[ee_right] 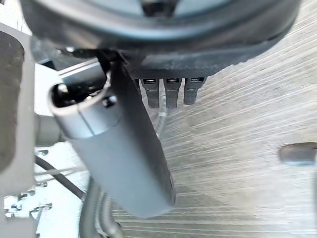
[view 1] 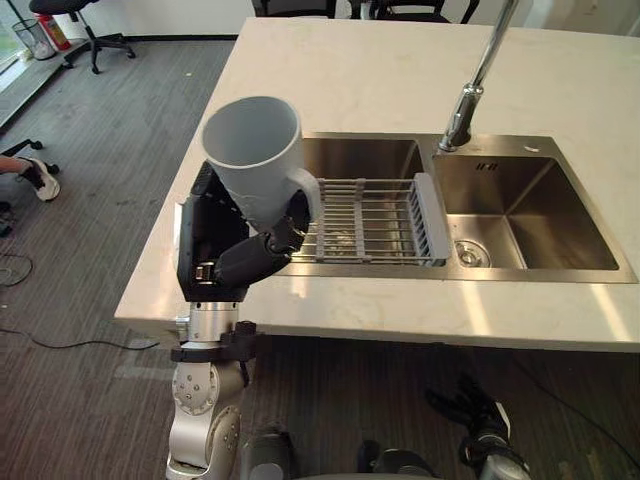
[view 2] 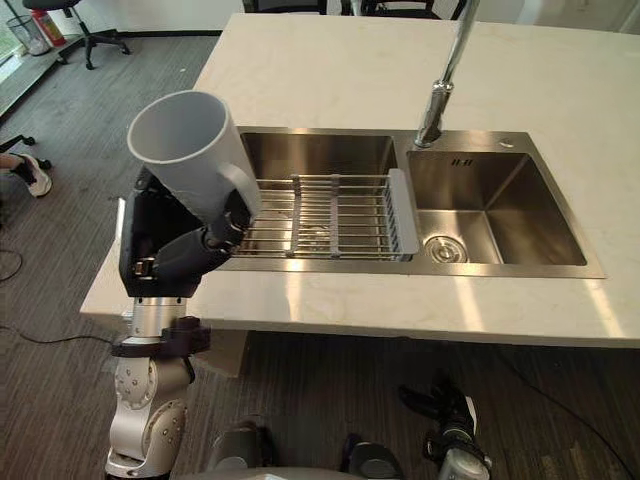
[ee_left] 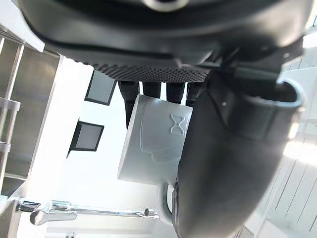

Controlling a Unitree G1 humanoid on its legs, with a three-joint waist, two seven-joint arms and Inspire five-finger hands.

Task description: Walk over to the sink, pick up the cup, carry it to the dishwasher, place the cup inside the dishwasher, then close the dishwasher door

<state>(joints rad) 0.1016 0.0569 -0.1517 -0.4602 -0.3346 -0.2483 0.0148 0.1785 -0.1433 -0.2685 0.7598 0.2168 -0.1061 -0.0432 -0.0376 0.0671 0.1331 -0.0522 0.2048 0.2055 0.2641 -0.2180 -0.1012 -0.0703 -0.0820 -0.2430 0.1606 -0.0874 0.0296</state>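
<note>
The left hand is curled round the grey cup, with the thumb across its lower wall and the fingers behind. The cup stands tilted, mouth up, above the hand and clear of the counter. Just right of that hand is the sink with a wire rack across it, and the faucet is farther right. The right hand hangs low over the floor, fingers straight and empty.
</note>
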